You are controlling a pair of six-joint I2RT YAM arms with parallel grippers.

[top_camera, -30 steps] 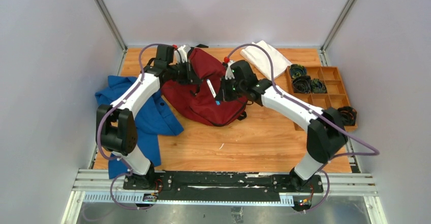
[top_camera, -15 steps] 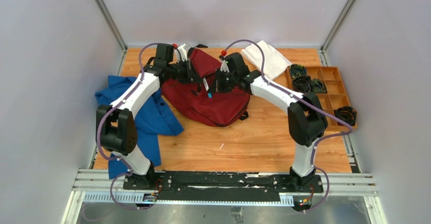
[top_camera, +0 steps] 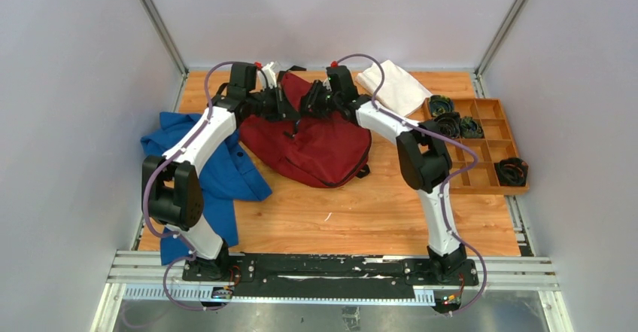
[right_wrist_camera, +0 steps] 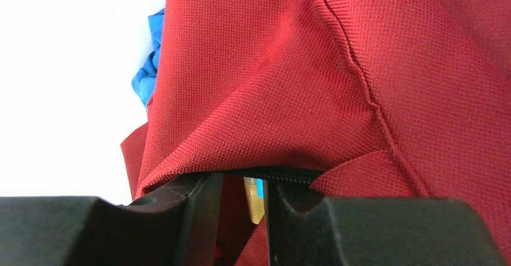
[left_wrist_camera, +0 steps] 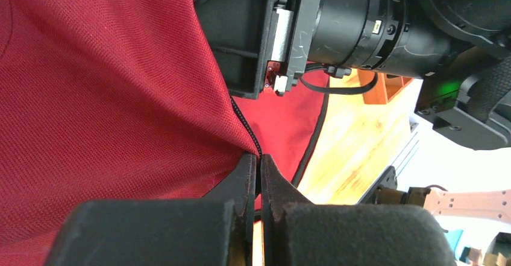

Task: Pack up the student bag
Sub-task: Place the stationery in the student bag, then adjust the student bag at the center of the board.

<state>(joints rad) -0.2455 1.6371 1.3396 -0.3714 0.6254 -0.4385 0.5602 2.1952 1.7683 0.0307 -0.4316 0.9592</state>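
Student bag point(top_camera: 323, 147) is lying on the bench point(top_camera: 376, 211), running far-left to near-right; left fingers point(left_wrist_camera: 244, 181) are pinching its zipper edge, right fingers point(right_wrist_camera: 202, 205) are parting around a pale stick point(right_wrist_camera: 253, 199) at the opening beside them

Overhead view was bright and evenly lit from above, with soft shadows under the arms point(top_camera: 203, 132) on the desk point(top_camera: 376, 204) and no glare. Corner posts point(top_camera: 154, 19) leaned outward from wide-angle distortion. In the left wrist view the student bag point(left_wrist_camera: 108, 97) showed a crisp weave, the dark jaws in front were blurred, and the right background was washed out to white. In the right wrist view the upper left was blown out, the jaws were soft and black, and a pale pen point(right_wrist_camera: 253, 201) between them sat in shadow.
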